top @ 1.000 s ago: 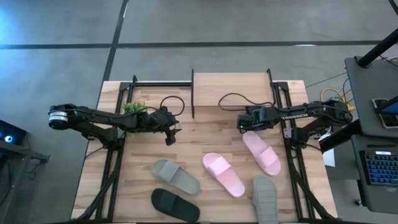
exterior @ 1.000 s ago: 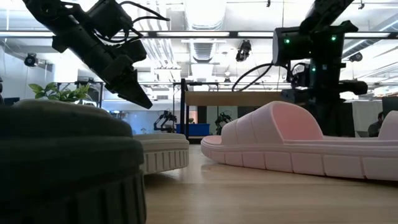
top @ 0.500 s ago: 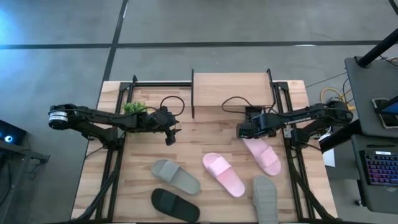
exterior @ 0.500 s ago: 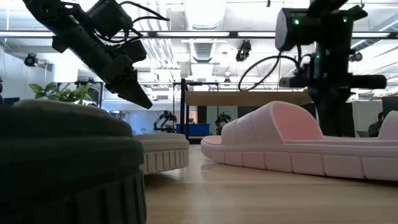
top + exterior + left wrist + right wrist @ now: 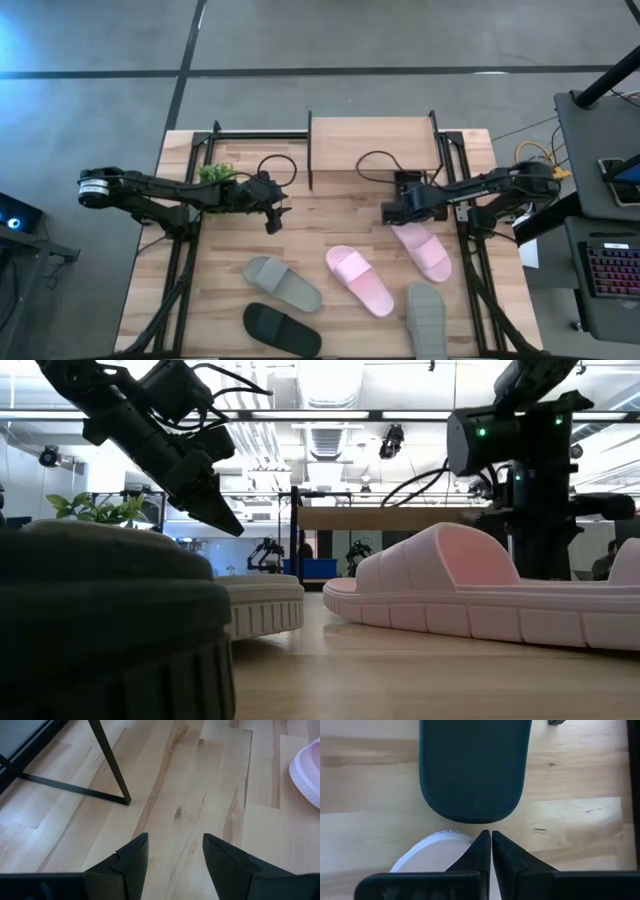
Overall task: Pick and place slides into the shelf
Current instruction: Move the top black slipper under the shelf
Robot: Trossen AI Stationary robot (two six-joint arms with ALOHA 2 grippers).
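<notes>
Right gripper (image 5: 388,212), fingers pressed together, has lowered beside 1 pink slide (image 5: 421,248); left gripper (image 5: 274,222) hovers, parted, empty.

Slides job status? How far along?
Done: one black slide seems under the shelf. In hand: nothing; right gripper shut by a pink slide, left gripper open, idle. Left: that one, other pink slide, two grey slides, second black slide, on the table.

Your low view lists: pink slide (image 5: 470,585) on desk (image 5: 420,680), shelf (image 5: 400,518) behind, left end effector (image 5: 222,520) raised, plant (image 5: 95,508) far left.
</notes>
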